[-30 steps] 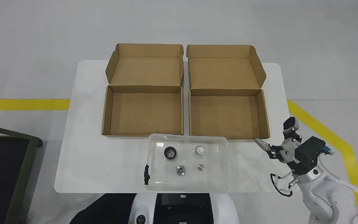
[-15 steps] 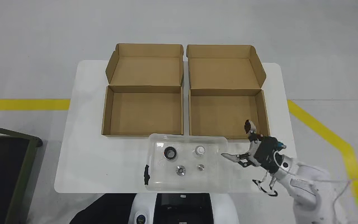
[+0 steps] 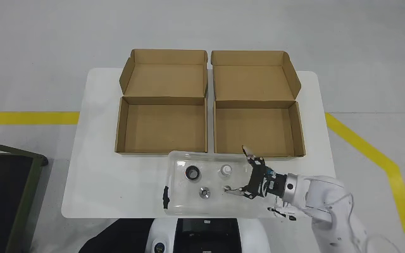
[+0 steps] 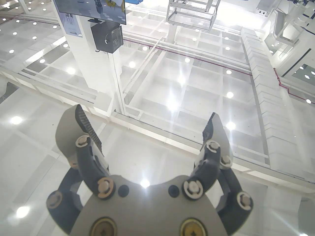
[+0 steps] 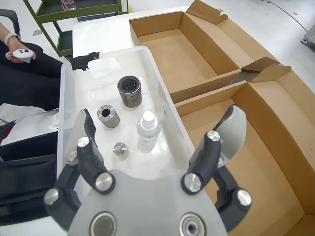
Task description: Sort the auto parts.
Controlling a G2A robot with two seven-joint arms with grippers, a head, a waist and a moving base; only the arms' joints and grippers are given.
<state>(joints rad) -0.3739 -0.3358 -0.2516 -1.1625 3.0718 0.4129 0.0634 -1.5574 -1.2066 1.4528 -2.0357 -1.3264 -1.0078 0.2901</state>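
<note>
A clear plastic bin (image 3: 212,154) (image 5: 157,69) stands at the table's front edge. In it are a dark cylindrical bearing (image 3: 193,171) (image 5: 129,91), a small white bottle (image 3: 224,170) (image 5: 147,131), a metal cylinder with a hole (image 3: 204,192) (image 5: 107,116) and a small metal piece (image 3: 226,188) (image 5: 121,149). My right gripper (image 3: 236,169) (image 5: 160,112) hangs open over the bin's right end, close to the bottle and the small piece, holding nothing. My left gripper (image 4: 145,112) is open and empty, pointing up at the ceiling.
Two open cardboard boxes stand side by side behind the bin, the left box (image 3: 161,128) (image 5: 182,50) and the right box (image 3: 256,131) (image 5: 258,128), both empty with lids folded back. The white table (image 3: 101,158) is bare to the left. A green cart (image 5: 73,1) stands beyond it.
My right arm has swung in from off the table's right edge to over the bin's right end, its gripper staying open. The parts have not moved.
</note>
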